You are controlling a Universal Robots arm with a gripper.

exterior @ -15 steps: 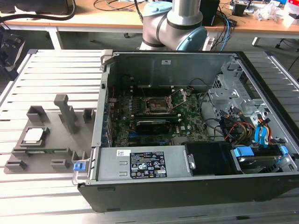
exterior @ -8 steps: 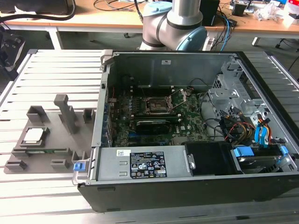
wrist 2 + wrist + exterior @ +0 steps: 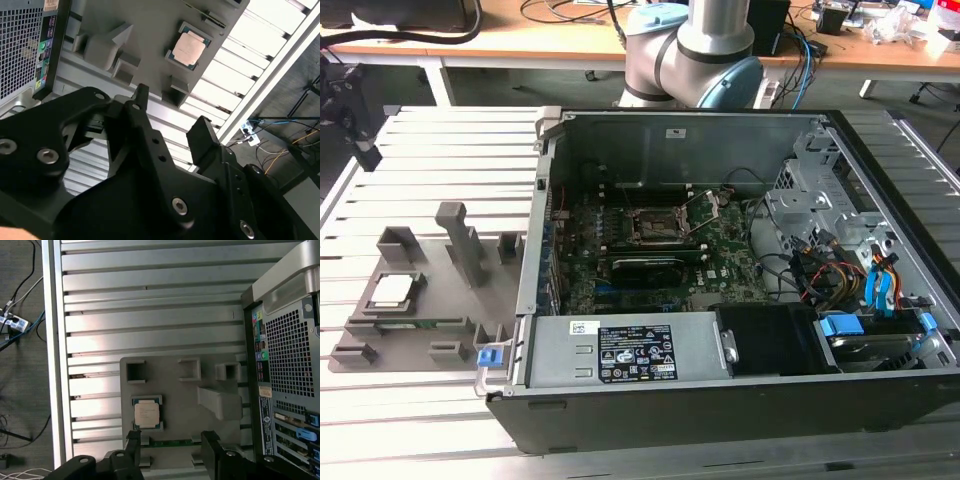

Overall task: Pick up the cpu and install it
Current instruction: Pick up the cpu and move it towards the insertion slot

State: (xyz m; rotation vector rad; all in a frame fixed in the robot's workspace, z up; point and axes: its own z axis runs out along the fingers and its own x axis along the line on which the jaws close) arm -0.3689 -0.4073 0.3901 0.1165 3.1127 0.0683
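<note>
The cpu [image 3: 395, 290], a small square chip with a pale metal top, lies flat in a recess of the grey holder tray [image 3: 450, 320] at the exterior view's left. It also appears in both wrist views [image 3: 189, 49] [image 3: 146, 415]. My gripper [image 3: 172, 112] [image 3: 171, 440] is open, its two black fingers [image 3: 141, 95] apart with nothing between them. It hangs above the slatted table, apart from the cpu. In the exterior view the gripper [image 3: 360, 150] is a black shape at the far left edge. The motherboard socket [image 3: 660, 225] stands open inside the computer case.
The open computer case [image 3: 720, 380] fills the middle and right of the slatted metal table [image 3: 440, 135]. The tray carries upright grey posts [image 3: 465, 240]. Cables and drive bays [image 3: 880, 285] crowd the case's right side. The arm's base [image 3: 695, 50] stands behind the case.
</note>
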